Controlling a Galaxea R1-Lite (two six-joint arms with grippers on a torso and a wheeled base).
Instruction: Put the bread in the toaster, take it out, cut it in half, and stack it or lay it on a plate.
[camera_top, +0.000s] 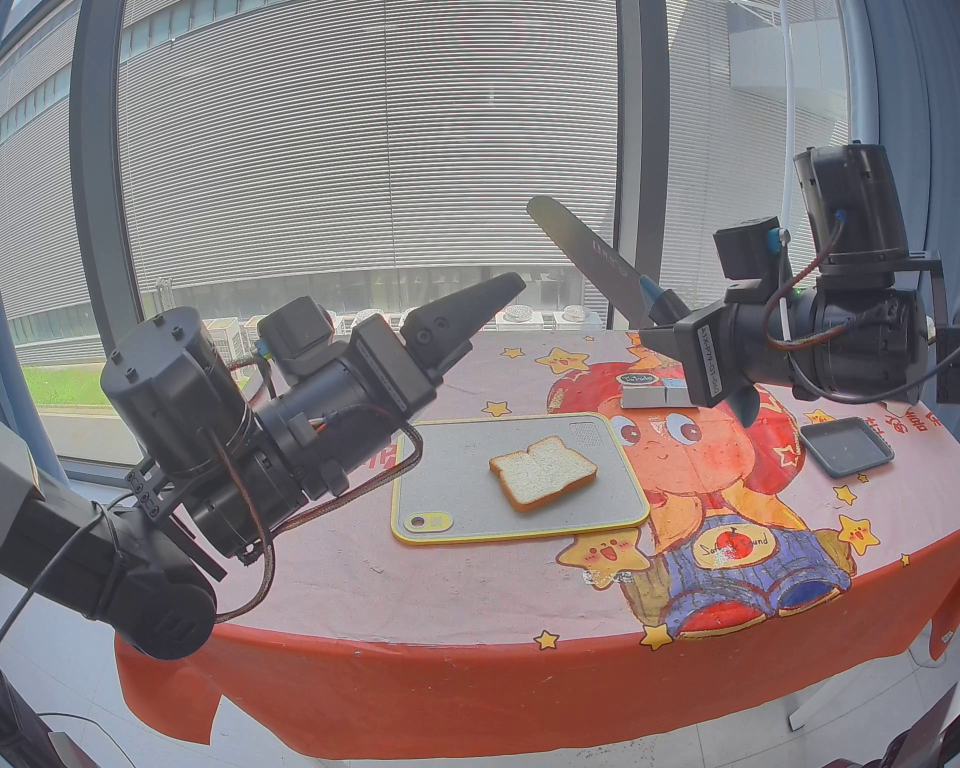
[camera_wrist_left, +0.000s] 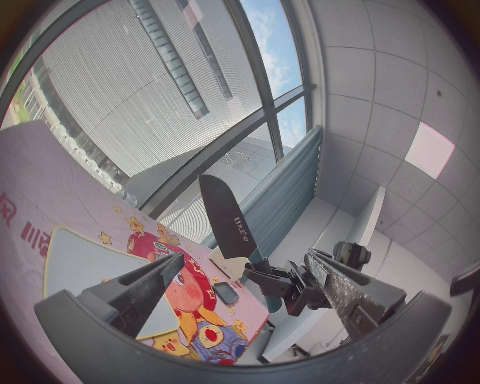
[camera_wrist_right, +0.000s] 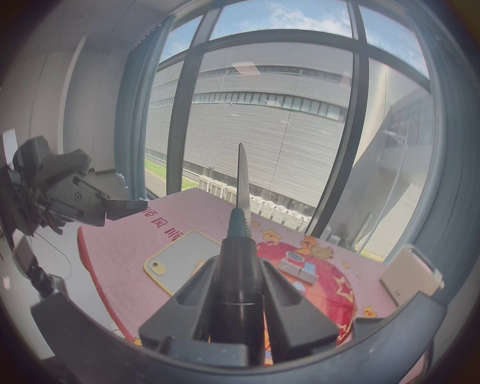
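Here we are at the table, with its bright cartoon cloth. The bread lies flat on the board, one whole slice, a little toward the board's right side and uncut. Nothing is touching it.

On the right, the right gripper is up in the air over the far right part of the table, and it is clamped tight on the knife. Both fingers press the handle from either side. The blade slants up and away toward the window, its tip pointing over to the left, well above the bread.

On the left, the left gripper hangs high over the table's left side, beside the board rather than over it, tilted up toward the window. Its fingers stand wide apart with nothing between them.

Over on the right edge of the table sits the plate, dark and square, well apart from the board. Beyond the board, just under the right gripper, there's a small box lying on the cloth.
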